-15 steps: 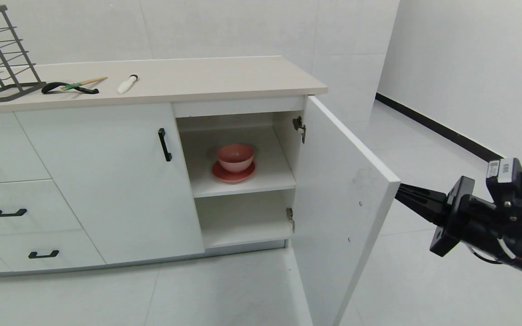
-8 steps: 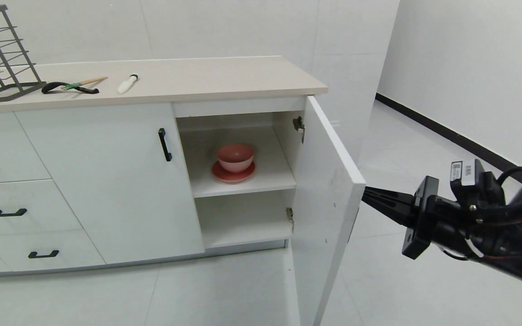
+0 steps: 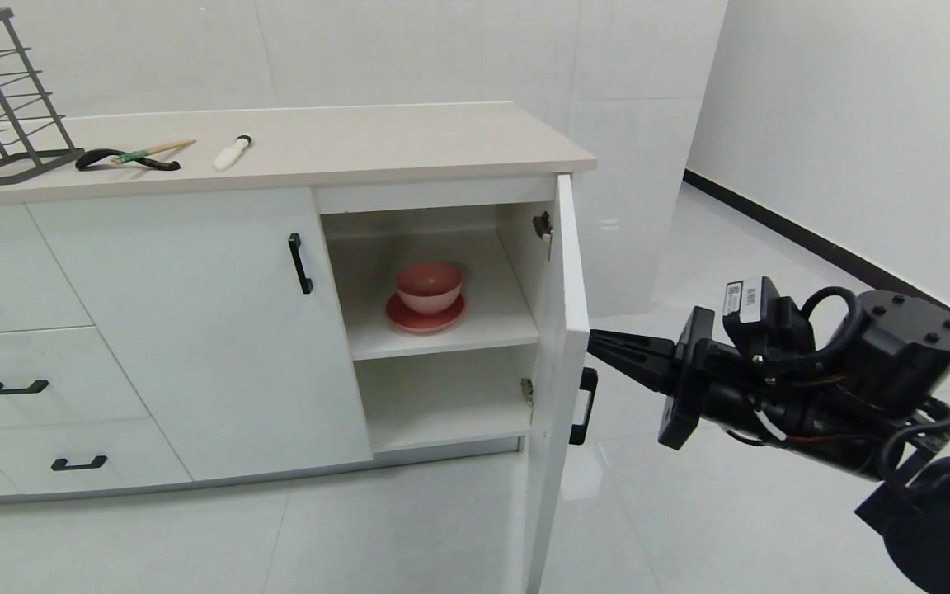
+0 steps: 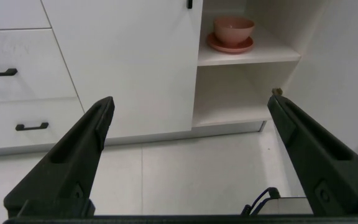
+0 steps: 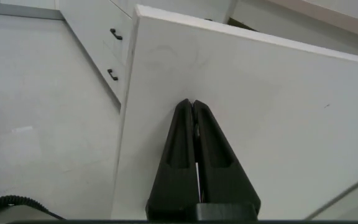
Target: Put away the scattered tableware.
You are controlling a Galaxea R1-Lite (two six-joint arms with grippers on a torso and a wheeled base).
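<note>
Right gripper (fingers together) touches the cabinet door, handle half hidden.

white walls, glossy pale floor, black baseboard

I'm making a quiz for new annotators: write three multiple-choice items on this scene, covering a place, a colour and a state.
1. Where is the pink bowl? A. on the countertop B. on the plate on the upper shelf C. on the floor
2. What colour are the door handles? A. black B. gold C. red
3. The right end effector is: A. wide open B. shut C. gripping a spoon
Answers: B, the head view shows it resting on the plate there; A, they show black on white fronts; B, the right wrist view shows it closed against the cupboard door.
</note>
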